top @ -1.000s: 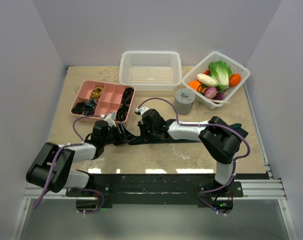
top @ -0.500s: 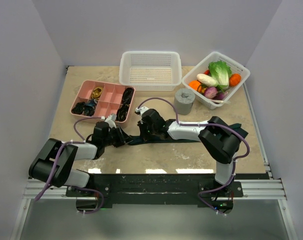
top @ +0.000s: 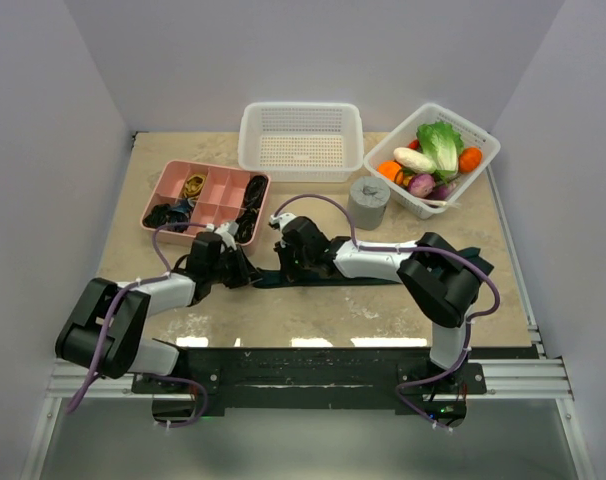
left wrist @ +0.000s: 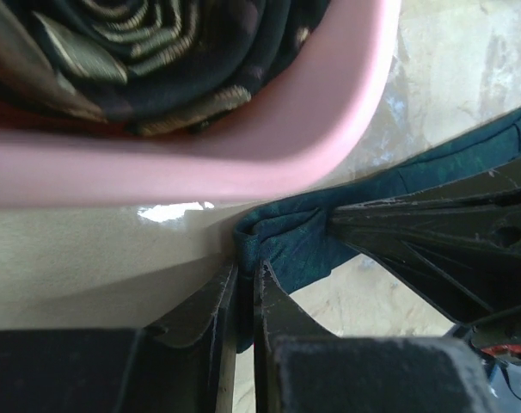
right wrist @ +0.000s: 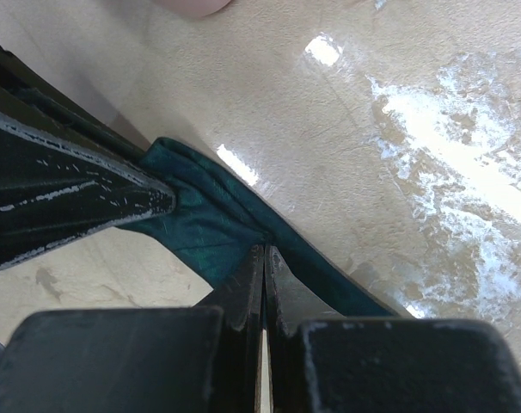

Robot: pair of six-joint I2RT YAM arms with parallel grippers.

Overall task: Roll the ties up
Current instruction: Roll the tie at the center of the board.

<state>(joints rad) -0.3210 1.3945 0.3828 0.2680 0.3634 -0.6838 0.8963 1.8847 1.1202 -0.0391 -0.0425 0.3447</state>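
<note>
Beside the pink compartment tray (left wrist: pixel 269 163) rim, the folded end of the teal tie (left wrist: pixel 286 245) is pinched in the left gripper (left wrist: pixel 246 277), fingers closed to a sliver on it. Just right, the same band is clamped by the right gripper (right wrist: pixel 262 256), fingers shut; the rest is laid flat toward the right arm's base. Risk — the fold may be tugged loose if the grippers are pulled apart, or snagged on the tray rim. Grey cylinder (top: pixel 368 203) and vegetable basket (top: pixel 431 160) are set farther back, off the band.
</note>
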